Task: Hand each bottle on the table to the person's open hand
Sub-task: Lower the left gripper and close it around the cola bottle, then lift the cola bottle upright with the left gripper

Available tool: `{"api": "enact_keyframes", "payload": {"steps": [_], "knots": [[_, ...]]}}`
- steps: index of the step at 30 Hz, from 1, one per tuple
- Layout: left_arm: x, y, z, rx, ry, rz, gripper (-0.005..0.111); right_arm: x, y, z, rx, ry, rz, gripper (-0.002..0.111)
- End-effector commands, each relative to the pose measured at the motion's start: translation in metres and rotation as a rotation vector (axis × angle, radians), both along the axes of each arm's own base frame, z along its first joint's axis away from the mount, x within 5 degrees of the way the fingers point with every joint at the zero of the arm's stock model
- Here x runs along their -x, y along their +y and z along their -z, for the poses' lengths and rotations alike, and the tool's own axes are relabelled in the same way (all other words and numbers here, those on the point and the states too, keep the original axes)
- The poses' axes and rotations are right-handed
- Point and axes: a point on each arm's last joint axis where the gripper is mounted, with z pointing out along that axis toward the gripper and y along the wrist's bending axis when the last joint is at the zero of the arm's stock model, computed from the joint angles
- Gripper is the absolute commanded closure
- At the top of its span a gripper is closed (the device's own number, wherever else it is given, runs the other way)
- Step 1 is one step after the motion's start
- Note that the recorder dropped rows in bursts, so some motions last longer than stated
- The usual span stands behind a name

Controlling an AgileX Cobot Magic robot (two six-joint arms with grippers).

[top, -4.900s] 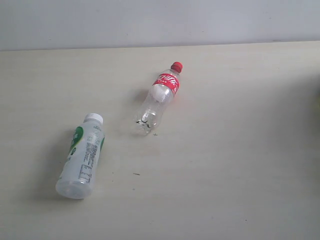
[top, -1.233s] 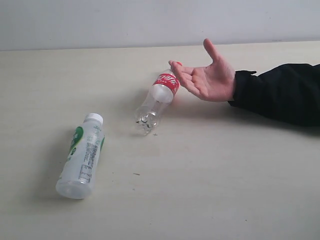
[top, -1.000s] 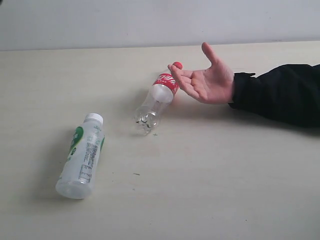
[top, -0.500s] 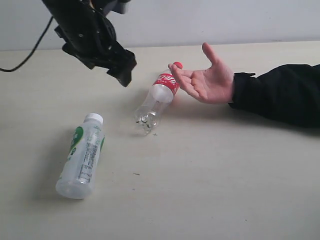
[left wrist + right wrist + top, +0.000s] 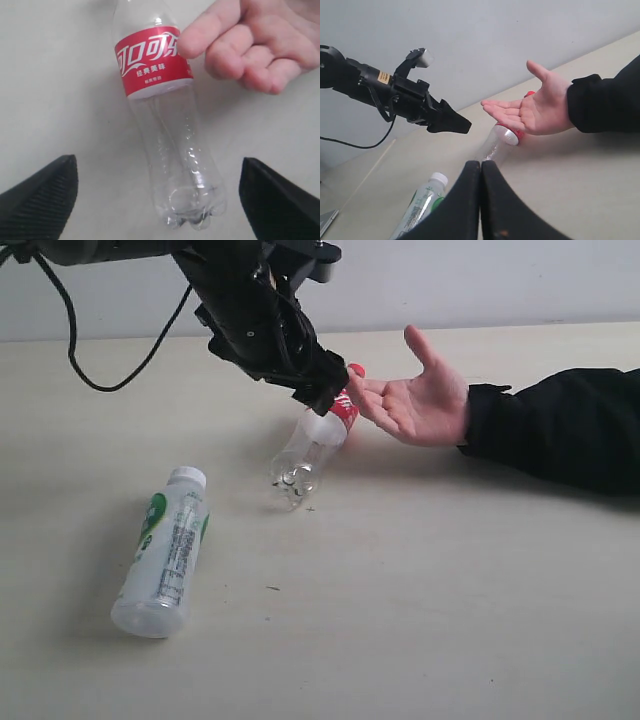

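A clear bottle with red label and cap (image 5: 298, 466) lies on the table (image 5: 450, 590), its cap end by the fingertips of the person's open hand (image 5: 415, 400). My left gripper (image 5: 325, 395) hangs just above that bottle's label end, open. In the left wrist view the red-label bottle (image 5: 165, 125) lies between the spread fingers of the left gripper (image 5: 157, 167), with the hand (image 5: 250, 50) beside the label. A white-green bottle (image 5: 165, 550) lies at the front left. My right gripper (image 5: 481, 167) is shut and empty. The yellow-labelled and fruit-label bottles are out of view.
The black sleeve (image 5: 560, 430) reaches in from the right edge. A black cable (image 5: 110, 370) trails from the left arm over the back left of the table. A pale wall (image 5: 450, 280) runs behind the table's far edge.
The left arm has swung in from the upper left, rightward and down, and now hovers over the red-label bottle. The hand has reached in, and both bottles have stayed still.
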Motion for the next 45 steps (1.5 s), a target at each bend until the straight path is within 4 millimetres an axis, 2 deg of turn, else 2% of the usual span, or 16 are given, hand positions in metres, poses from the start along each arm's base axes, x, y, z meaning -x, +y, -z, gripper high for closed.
{"api": "enact_keyframes", "payload": {"steps": [1, 5, 15, 28, 34, 39, 45], "knots": [[-0.005, -0.004, 0.013, 0.0, 0.009, -0.012, 0.023, 0.0, -0.001, 0.0, 0.007, -0.016, 0.012, 0.107], [-0.013, -0.008, 0.037, 0.003, 0.025, -0.036, 0.023, 0.0, -0.001, 0.0, 0.007, -0.016, 0.012, 0.107], [-0.023, -0.014, 0.071, -0.016, 0.074, -0.052, 0.023, 0.0, -0.001, 0.0, 0.007, -0.016, 0.012, 0.107], [-0.028, -0.017, 0.097, -0.016, 0.091, -0.072, 0.023, 0.0, -0.001, 0.0, 0.007, -0.016, 0.012, 0.107], [-0.028, -0.017, 0.102, -0.018, 0.095, -0.074, 0.024, 0.0, -0.001, 0.0, 0.007, -0.016, 0.012, 0.107], [-0.028, -0.017, 0.102, -0.02, 0.094, -0.075, 0.037, 0.0, -0.001, 0.0, 0.007, -0.016, 0.012, 0.107], [-0.028, -0.017, 0.102, -0.02, 0.094, -0.075, 0.067, 0.0, -0.001, 0.0, 0.007, -0.016, 0.012, 0.107]]}}
